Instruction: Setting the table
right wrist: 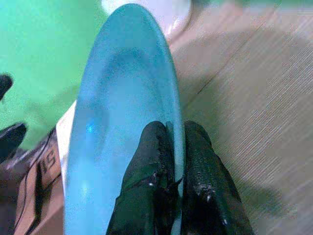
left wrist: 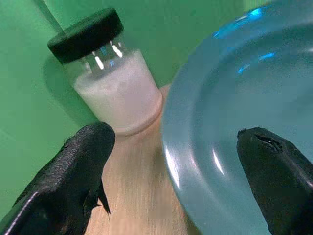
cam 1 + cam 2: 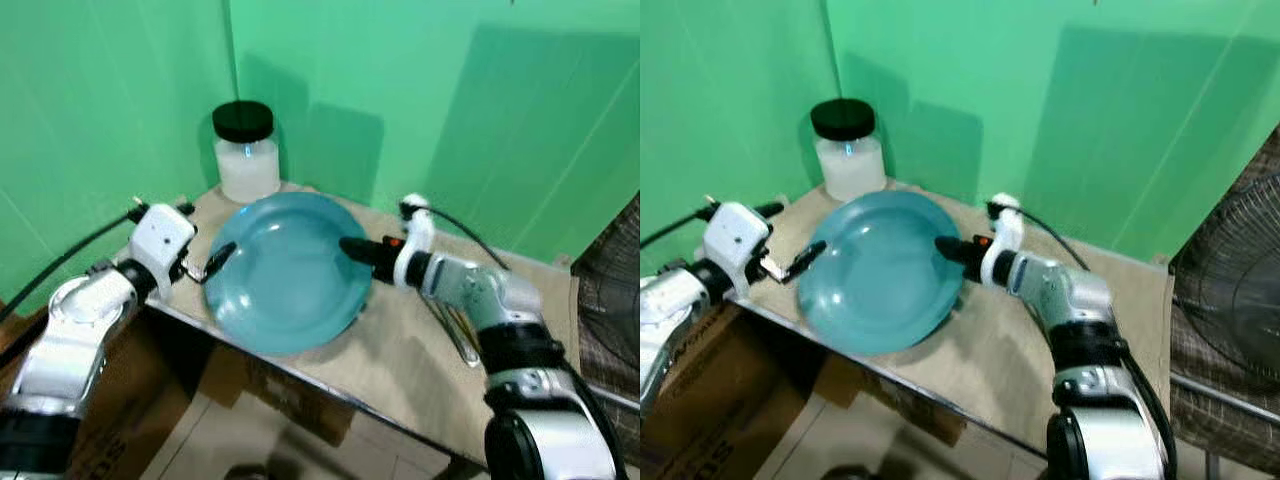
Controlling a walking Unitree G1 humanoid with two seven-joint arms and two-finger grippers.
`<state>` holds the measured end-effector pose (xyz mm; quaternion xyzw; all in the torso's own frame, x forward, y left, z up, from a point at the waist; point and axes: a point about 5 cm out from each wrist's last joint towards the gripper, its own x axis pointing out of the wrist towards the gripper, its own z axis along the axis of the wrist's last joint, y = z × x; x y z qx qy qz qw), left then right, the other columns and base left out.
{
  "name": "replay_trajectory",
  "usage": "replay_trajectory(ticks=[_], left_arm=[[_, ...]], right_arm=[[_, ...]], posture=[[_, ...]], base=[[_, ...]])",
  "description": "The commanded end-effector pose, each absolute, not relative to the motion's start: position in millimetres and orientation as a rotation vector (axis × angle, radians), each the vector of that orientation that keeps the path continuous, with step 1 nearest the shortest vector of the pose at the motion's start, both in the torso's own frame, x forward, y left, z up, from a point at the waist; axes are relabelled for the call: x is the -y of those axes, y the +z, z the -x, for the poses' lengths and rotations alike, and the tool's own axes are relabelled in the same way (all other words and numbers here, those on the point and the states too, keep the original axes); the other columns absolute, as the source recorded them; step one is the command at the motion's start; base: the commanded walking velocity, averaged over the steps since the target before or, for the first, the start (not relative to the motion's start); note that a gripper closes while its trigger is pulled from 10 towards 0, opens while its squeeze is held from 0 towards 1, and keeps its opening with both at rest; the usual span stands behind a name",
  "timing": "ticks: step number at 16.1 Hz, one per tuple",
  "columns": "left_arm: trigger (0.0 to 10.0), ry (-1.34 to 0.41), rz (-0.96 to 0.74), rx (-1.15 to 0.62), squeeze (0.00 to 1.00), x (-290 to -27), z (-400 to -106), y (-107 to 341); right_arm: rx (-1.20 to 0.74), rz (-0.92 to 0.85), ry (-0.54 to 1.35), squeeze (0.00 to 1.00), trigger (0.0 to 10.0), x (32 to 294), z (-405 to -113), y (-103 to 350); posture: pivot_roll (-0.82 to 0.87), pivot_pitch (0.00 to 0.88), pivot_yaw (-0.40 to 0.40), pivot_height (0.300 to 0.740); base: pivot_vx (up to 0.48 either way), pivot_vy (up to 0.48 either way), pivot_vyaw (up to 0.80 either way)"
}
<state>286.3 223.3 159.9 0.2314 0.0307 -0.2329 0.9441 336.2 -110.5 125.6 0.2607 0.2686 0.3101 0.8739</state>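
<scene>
A large teal plate (image 3: pixel 290 270) is held tilted over the beige table (image 3: pixel 400 360), its near rim close to the table's front edge. My right gripper (image 3: pixel 352 248) is shut on the plate's right rim; the right wrist view has both fingers (image 1: pixel 156 166) pinching the thin edge of the plate (image 1: pixel 117 122). At the plate's left rim my left gripper (image 3: pixel 215 262) stands open. In the left wrist view the rim of the plate (image 2: pixel 244 98) runs between its two spread fingertips (image 2: pixel 78 161), not touching either.
A glass jar (image 3: pixel 247 150) with a black lid and white contents stands at the table's back left corner, close behind the plate. A silver utensil (image 3: pixel 455 335) lies on the cloth under my right arm. Green walls enclose the back. A fan (image 3: pixel 1230 290) stands at the right, cardboard boxes (image 3: pixel 250 400) below.
</scene>
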Motion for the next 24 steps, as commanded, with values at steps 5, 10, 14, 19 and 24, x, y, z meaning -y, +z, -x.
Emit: replay_trajectory(ticks=[5, 10, 14, 19, 24], left_arm=[[10.0, -0.490, -0.404, 0.078, 0.00, -199.7, -280.0, 202.0], [10.0, -0.365, -0.362, 0.137, 0.00, -190.5, -275.8, 213.0], [10.0, -0.246, -0.291, 0.089, 0.00, -167.4, -264.5, 189.2], [10.0, -0.245, -0.294, 0.164, 0.00, -156.0, -267.0, 201.6], [10.0, -0.180, -0.219, 0.282, 0.00, -152.6, -264.5, 210.4]], right_arm=[[-0.089, -0.527, 0.482, 0.00, 0.0, 147.6, -321.3, 199.4], [0.139, -0.285, 0.443, 0.00, 1.8, 146.4, -288.4, 231.9], [0.293, -0.146, 0.242, 0.00, 10.0, 144.1, -256.3, 228.3], [0.384, -0.091, 0.101, 0.00, 10.0, 148.5, -250.5, 231.1], [0.413, -0.096, 0.041, 0.00, 10.0, 148.4, -242.4, 228.6]], posture=[[0.17, 0.000, -0.032, 0.740], [0.19, 0.000, -0.046, 0.740], [0.17, 0.000, -0.029, 0.740], [0.16, 0.000, -0.009, 0.740], [0.15, 0.000, 0.004, 0.740]], base=[[0.000, 0.000, 0.00], [0.000, 0.000, 0.00], [0.000, 0.000, 0.00], [0.000, 0.000, -0.64], [0.000, 0.000, -0.80]])
